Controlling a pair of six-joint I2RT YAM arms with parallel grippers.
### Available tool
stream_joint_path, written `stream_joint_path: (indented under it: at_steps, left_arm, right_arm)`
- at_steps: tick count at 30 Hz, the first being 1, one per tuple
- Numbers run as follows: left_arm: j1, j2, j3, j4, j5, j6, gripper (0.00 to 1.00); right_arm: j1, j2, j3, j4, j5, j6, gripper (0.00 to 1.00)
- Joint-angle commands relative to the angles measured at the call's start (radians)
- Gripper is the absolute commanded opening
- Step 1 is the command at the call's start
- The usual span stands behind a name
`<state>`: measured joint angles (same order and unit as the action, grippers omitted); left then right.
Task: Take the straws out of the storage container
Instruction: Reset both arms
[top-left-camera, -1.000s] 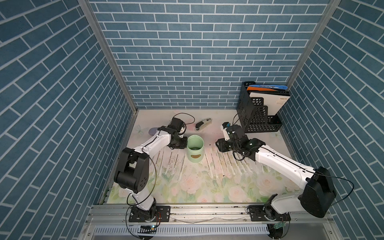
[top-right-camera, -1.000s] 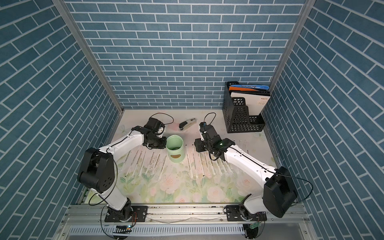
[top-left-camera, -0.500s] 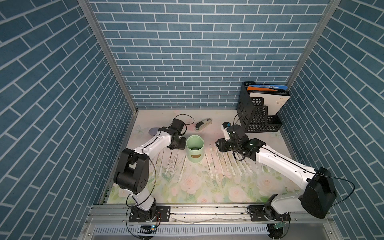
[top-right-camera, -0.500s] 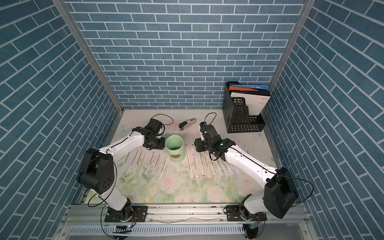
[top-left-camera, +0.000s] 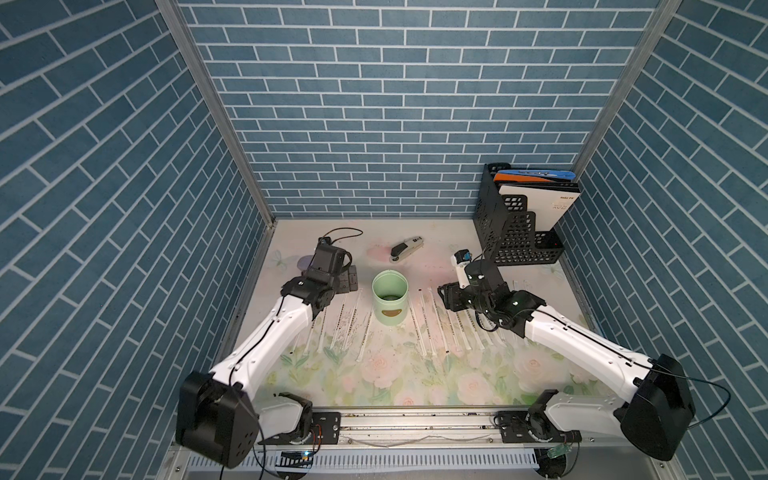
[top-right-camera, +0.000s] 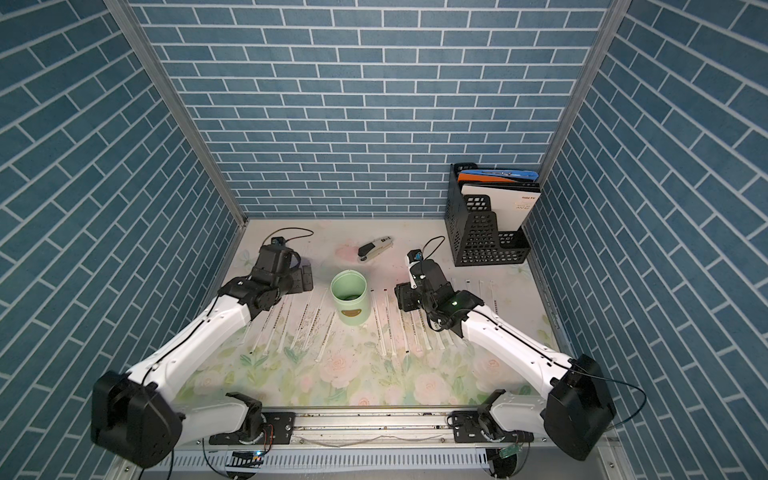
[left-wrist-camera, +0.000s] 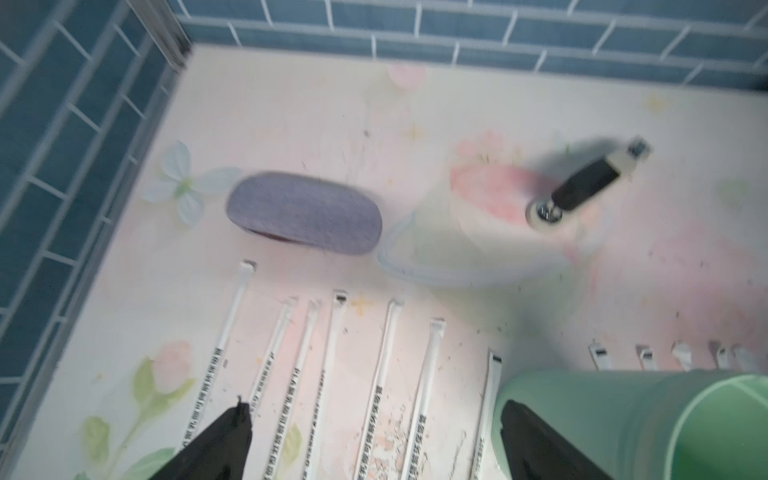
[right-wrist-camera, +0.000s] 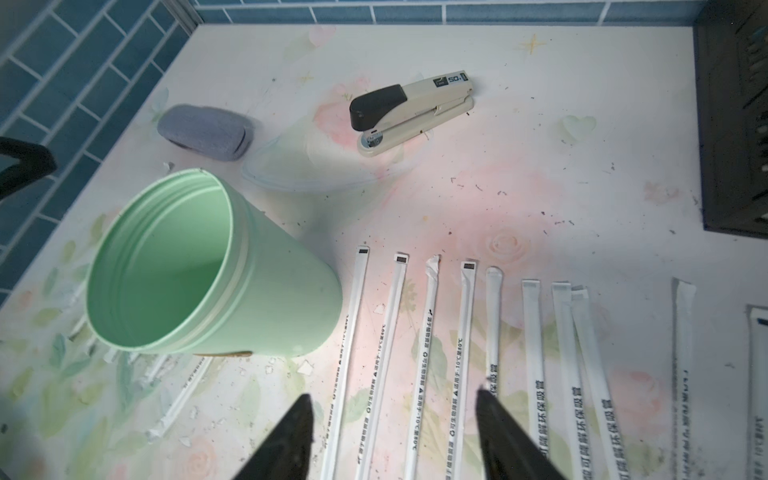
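Note:
The storage container (top-left-camera: 389, 301) (top-right-camera: 349, 299) stands upright mid-table, a mint-green cup with a brown label. In the right wrist view the storage container (right-wrist-camera: 199, 266) shows a bare green inside with no straw sticking out. The straws lie flat in rows on both sides of it: the left row (top-left-camera: 345, 324) (left-wrist-camera: 382, 374) and the right row (top-left-camera: 436, 328) (right-wrist-camera: 428, 332). My left gripper (top-left-camera: 350, 284) (left-wrist-camera: 374, 419) hangs open over the left row, one finger (left-wrist-camera: 536, 440) beside the cup wall. My right gripper (top-left-camera: 445, 297) (right-wrist-camera: 395, 403) is open over the right row, holding nothing.
A stapler (top-left-camera: 406, 249) (right-wrist-camera: 411, 108) lies behind the cup. A grey soft case (left-wrist-camera: 303, 216) (right-wrist-camera: 203, 133) sits near the back left wall. A black perforated file holder (top-left-camera: 515, 232) with folders stands at the back right.
Both grippers have opened, the left from nearly shut to wide. The left arm has drawn back to the left, and the right arm has stayed close to where it was.

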<state>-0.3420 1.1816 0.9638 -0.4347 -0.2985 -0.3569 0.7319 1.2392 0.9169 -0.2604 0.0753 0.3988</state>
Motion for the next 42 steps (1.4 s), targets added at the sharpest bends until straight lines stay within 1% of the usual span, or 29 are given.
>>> stream_joint_path:
  at_steps: [1,4,5,8,9,12,15,17,20,22,24,28,34,38,42]
  left_arm:
    - [0.018,-0.134,-0.090,0.129,-0.148,-0.019,1.00]
    - [0.023,-0.265,-0.218,0.275,-0.239,0.009,0.99]
    - [0.025,-0.296,-0.261,0.326,-0.269,0.022,1.00]
    - [0.025,-0.377,-0.405,0.470,-0.382,0.036,0.99]
    - [0.025,-0.399,-0.444,0.513,-0.417,0.038,1.00]
    - [0.026,-0.453,-0.559,0.633,-0.499,0.053,1.00]
    - [0.026,-0.477,-0.647,0.769,-0.521,0.105,0.99]
    - [0.029,-0.463,-0.702,0.872,-0.540,0.148,1.00]
    - [0.037,-0.402,-0.777,1.050,-0.566,0.194,1.00]
    - [0.055,-0.333,-0.832,1.210,-0.547,0.198,1.00]
    - [0.080,-0.251,-0.864,1.346,-0.492,0.221,1.00]
    - [0.111,-0.083,-0.868,1.521,-0.454,0.290,1.00]
    - [0.166,0.055,-0.890,1.713,-0.328,0.287,1.00]
    - [0.196,0.128,-0.889,1.788,-0.288,0.294,1.00]
    - [0.225,0.196,-0.894,1.862,-0.230,0.275,1.00]
  right_arm:
    - [-0.004,-0.061,-0.048,0.093,0.070,-0.023,0.77]
    - [-0.005,-0.112,-0.107,0.146,0.158,-0.041,0.85]
    - [-0.004,-0.127,-0.120,0.154,0.184,-0.052,0.91]
    - [-0.006,-0.182,-0.175,0.196,0.263,-0.081,0.96]
    - [-0.006,-0.206,-0.203,0.217,0.286,-0.090,1.00]
    - [-0.007,-0.296,-0.283,0.274,0.384,-0.095,0.99]
    - [-0.008,-0.404,-0.370,0.342,0.482,-0.116,1.00]
    - [-0.008,-0.476,-0.440,0.416,0.528,-0.160,1.00]
    - [-0.009,-0.563,-0.556,0.556,0.581,-0.242,0.99]
    - [-0.012,-0.605,-0.624,0.645,0.617,-0.280,0.99]
    - [-0.021,-0.621,-0.678,0.736,0.638,-0.333,1.00]
    - [-0.057,-0.592,-0.753,0.889,0.661,-0.413,0.99]
    - [-0.154,-0.493,-0.798,1.028,0.658,-0.434,1.00]
    - [-0.225,-0.426,-0.846,1.169,0.639,-0.442,1.00]
    - [-0.281,-0.341,-0.852,1.285,0.591,-0.494,1.00]
